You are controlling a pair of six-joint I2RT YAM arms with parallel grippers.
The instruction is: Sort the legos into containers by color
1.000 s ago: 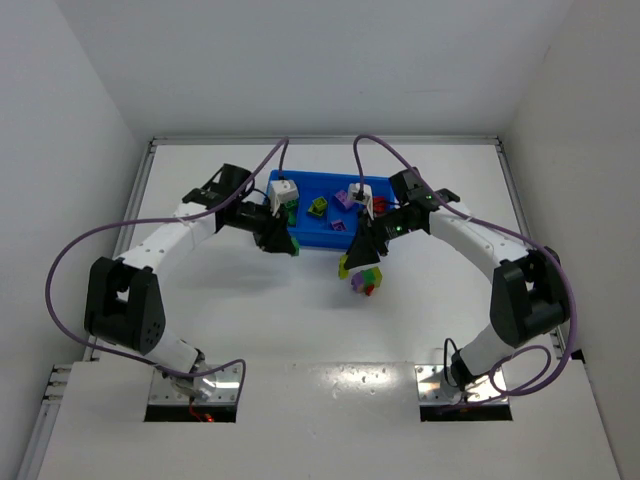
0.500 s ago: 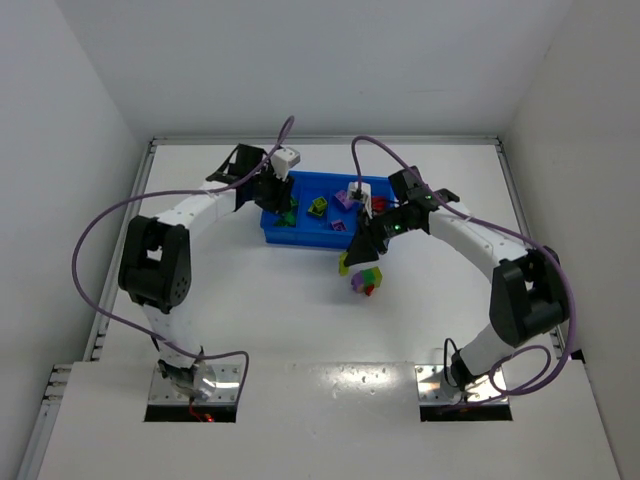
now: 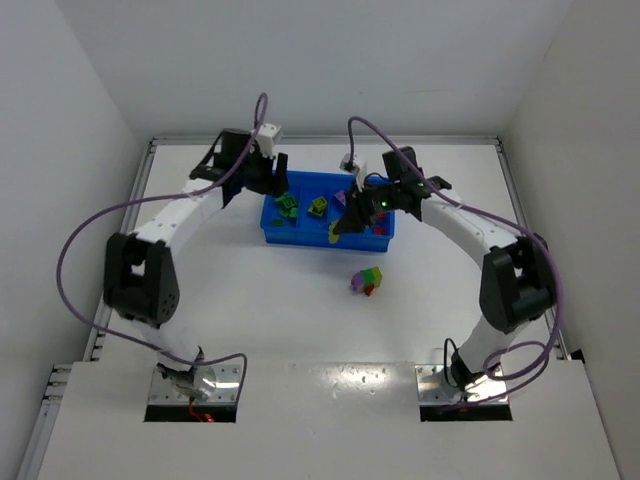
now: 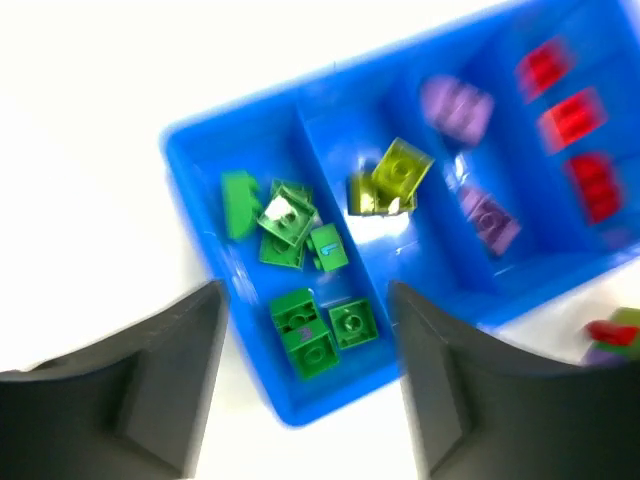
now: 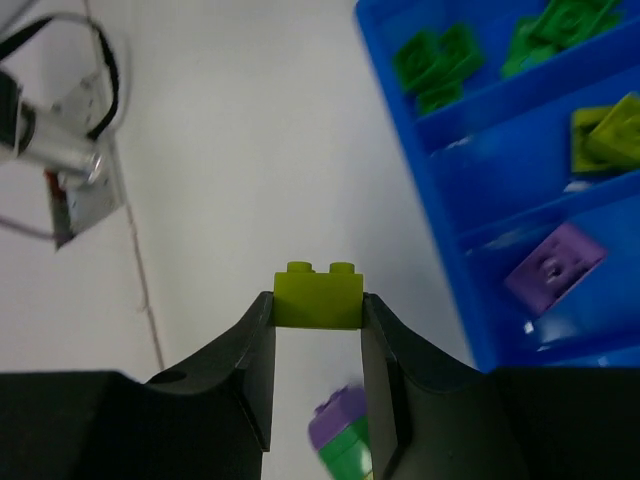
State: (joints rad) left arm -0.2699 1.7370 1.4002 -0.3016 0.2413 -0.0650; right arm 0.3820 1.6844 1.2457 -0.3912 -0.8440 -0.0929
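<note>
**Yellow-green brick could miss its slot**

The yellow-green brick (image 5: 319, 290) is pinched in the closed jaws of my right gripper (image 5: 318, 305), hanging over the table (image 5: 250, 150) just beside the blue tray (image 5: 420, 190). If I let go here, I judge it lands outside or bounces into the purple slot (image 5: 560, 270). My left gripper (image 4: 305, 330) hovers empty, jaws apart, above the green bricks (image 4: 300, 250). Both arms crowd the tray and could knock together.

- The left wrist view is smeared; the studs on the red legos (image 4: 565, 115) cannot be made out.
- The tray (image 4: 300, 400) runs off both wrist views' right edge.
- The loose stack (image 5: 342, 415) is blurred and half behind the right pincer (image 5: 318, 305), which covers the flanks of the yellow-green lego (image 5: 318, 298).
</note>
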